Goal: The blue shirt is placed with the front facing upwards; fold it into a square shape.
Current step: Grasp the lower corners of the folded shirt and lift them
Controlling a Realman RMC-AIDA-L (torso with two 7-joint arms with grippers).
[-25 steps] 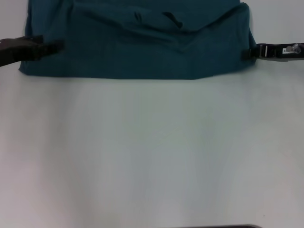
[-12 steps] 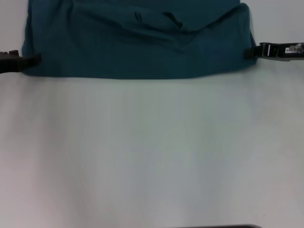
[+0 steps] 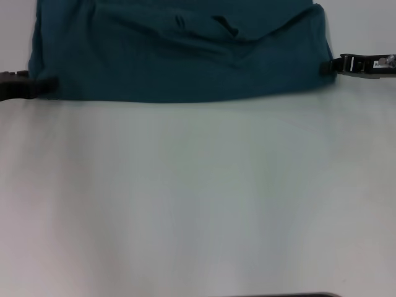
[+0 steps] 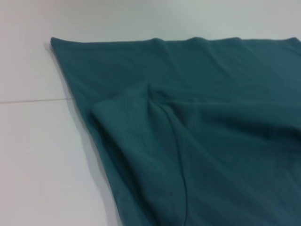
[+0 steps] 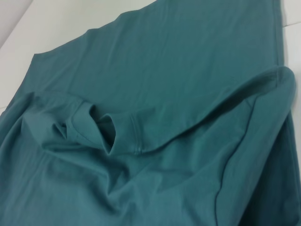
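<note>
A: White table (image 3: 198, 204) fills most of the head view, bare near the robot. Grippers?

B: Left gripper (image 3: 51, 83) low at the left edge, tip touching the near-left corner of the blue shirt (image 3: 179, 55). Fingers too dark and blurred, can't tell if parted or pinching cloth.

A: Right one?

B: Right gripper (image 3: 325, 67) at the far right, tip against the shirt's right edge. Its fingers are nearly shut, most likely pinching cloth.

A: Shirt relative to them?

B: Stretches between the two grippers along the far side of the table, top cut off by the frame. Near hem runs roughly straight from one gripper to the other.

A: Flat?

B: No. Left wrist view shows a folded-over flap with a seam ridge; right wrist view shows a rumpled sleeve opening (image 5: 113, 134) and a raised fold beside it. Plain teal, no print showing
</note>
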